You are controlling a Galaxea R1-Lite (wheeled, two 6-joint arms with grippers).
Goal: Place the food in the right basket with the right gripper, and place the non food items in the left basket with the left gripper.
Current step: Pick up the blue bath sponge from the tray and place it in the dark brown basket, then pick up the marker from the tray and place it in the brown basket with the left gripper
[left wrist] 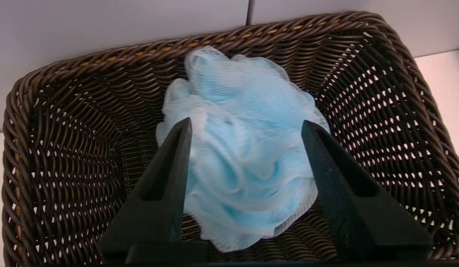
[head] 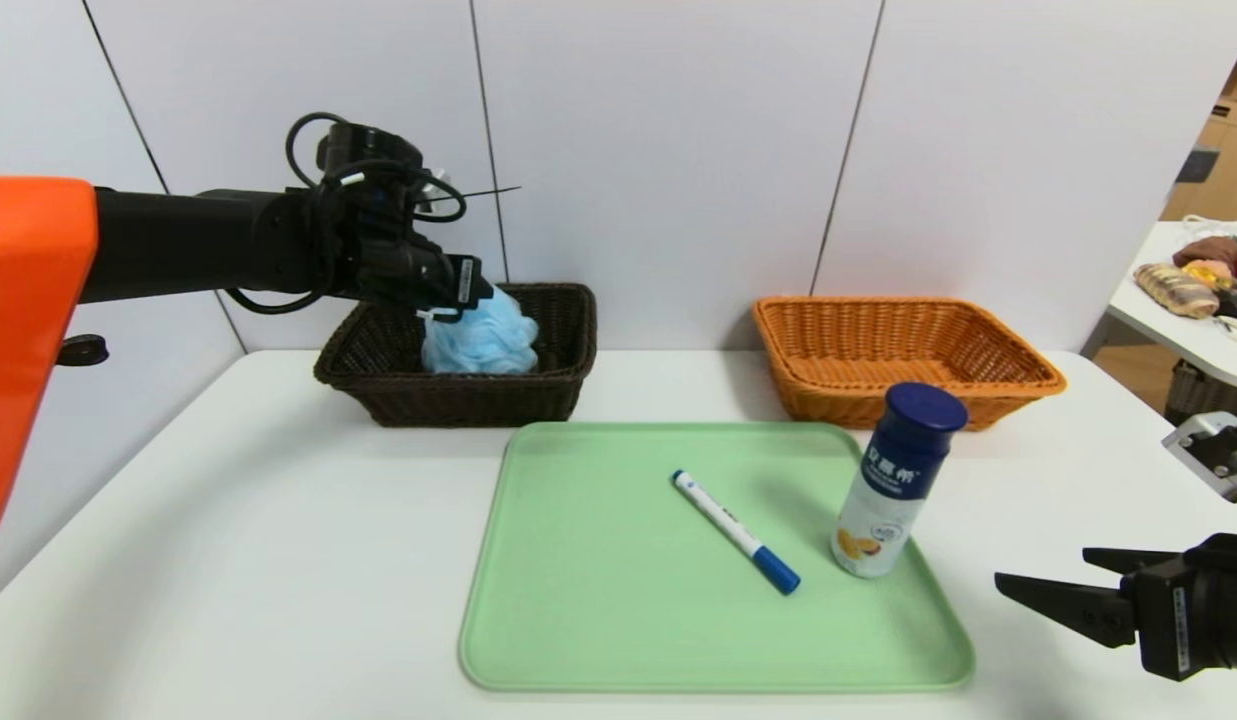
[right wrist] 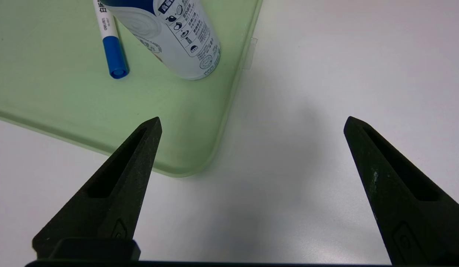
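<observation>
Fluffy light-blue mesh sponge (left wrist: 244, 155) sits inside the dark brown wicker basket (left wrist: 381, 96), between the left pincer's (left wrist: 246, 128) spread, empty fingers; netting could snag on withdrawal. Right pincer (right wrist: 251, 126) waits wide open.

Sponge (head: 481, 338) in left basket (head: 538, 395); marker (head: 735, 531), bottle (head: 895, 482) on tray (head: 578, 600); right basket (head: 828, 390) behind.

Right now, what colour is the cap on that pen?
Blue, on a white pen; the head view shows it best.
</observation>
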